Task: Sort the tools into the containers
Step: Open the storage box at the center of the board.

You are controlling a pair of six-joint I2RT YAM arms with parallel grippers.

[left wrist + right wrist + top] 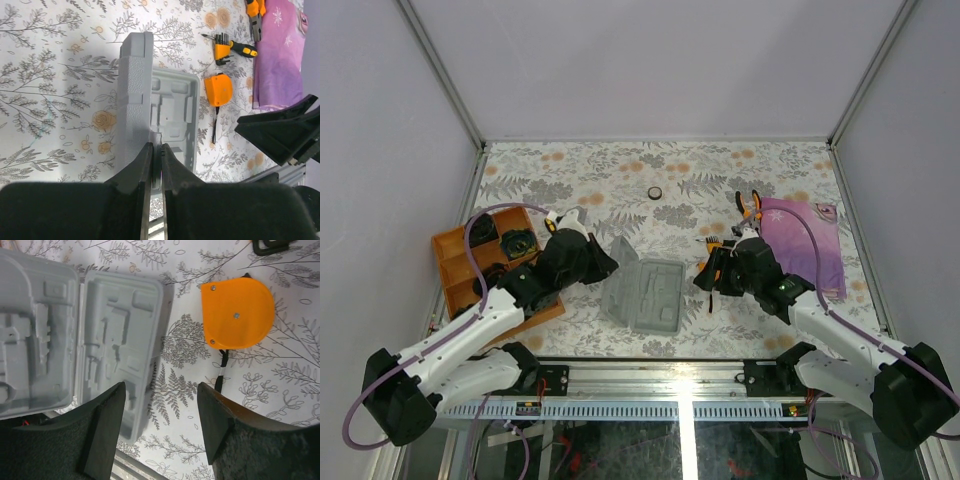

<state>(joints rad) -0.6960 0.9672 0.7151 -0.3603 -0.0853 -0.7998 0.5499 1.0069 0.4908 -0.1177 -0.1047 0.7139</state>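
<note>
black fingers of the right pincer (162, 410) stand released, holding nothing, over the flowered table (280, 390) just right of the open grey case (120, 340). the tape measure (239, 315) lies on the table just beyond that gap and a little to its right, flat on its side. its black strap (222, 365) points toward the right finger. being nearly round, it offers no real long axis; the strap line, running near to far, is the only direction to mind. the right arm is plainly the nearer, and i judge the pincer must go forward and slightly right to straddle it. the left pincer (156, 165) is clenched at the case's near end, beside the raised half; whether it nips a lip there i cannot tell. farther off lie the bit set (222, 50), the pliers (255, 15) at the purple cloth (280, 60), and the ring (655, 192). no brand, label or writing is readable; the tape measure's face shows only three screws.
</note>
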